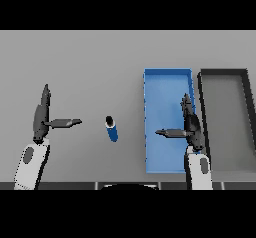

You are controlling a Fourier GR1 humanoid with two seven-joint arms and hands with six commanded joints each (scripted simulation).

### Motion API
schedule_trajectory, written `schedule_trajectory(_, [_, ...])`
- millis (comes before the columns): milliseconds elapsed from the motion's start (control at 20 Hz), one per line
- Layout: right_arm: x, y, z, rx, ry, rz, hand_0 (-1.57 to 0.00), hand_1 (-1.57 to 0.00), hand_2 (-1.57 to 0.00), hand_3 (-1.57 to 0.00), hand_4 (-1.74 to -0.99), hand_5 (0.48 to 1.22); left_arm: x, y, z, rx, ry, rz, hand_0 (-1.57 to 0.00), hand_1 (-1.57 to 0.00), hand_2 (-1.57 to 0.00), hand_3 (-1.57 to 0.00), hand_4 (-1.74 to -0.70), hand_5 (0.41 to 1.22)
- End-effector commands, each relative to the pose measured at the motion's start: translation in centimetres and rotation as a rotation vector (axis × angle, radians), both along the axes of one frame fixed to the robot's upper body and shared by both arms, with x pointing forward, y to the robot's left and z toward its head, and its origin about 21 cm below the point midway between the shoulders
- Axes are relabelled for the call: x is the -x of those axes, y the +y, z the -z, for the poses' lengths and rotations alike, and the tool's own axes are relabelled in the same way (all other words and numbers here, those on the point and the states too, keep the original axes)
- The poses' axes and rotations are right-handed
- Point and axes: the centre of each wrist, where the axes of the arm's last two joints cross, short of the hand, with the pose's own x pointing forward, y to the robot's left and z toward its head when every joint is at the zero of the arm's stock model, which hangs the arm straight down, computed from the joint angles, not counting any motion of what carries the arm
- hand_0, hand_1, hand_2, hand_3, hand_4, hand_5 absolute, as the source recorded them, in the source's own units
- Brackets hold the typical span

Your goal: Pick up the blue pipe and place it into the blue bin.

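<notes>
Pipe [111,128], blue and unlabelled, lies between left robot hand [42,116] and right robot hand [190,124], both released, beside blue bin [167,76].

Blue pipe [112,128] lies between left hand [42,116] and blue bin [150,107].

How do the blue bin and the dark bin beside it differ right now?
The blue bin is bright blue; the dark bin has a black rim and grey floor. The blue bin sits nearer the blue pipe; the dark bin lies farther right. The right hand overlaps the blue bin. Both are long, rectangular and hold nothing.
</notes>
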Motion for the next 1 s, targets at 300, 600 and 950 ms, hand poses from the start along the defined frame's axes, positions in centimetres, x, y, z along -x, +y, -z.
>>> schedule_trajectory(300, [0.6,-1.5,0.1,0.12,-0.024,-0.04,0.0,0.0,0.0,0.0,-1.254,0.598,0.2,0.9,-0.1,-0.038,0.003,0.137,0.0,0.0,0.0,0.0,-1.19,0.605])
schedule_trajectory(600, [2.5,-1.7,-0.9,0.298,-0.036,-0.137,0.0,0.0,0.0,0.0,-1.236,0.594,0.8,3.6,-0.2,-0.095,0.047,0.342,0.0,0.0,0.0,0.0,-1.17,0.603])
schedule_trajectory(950, [2.2,-2.0,-1.0,0.292,-0.053,-0.153,0.0,0.0,0.0,0.0,-1.234,0.609,3.1,1.7,-0.2,-0.114,0.13,0.635,0.0,0.0,0.0,0.0,-1.18,0.557])
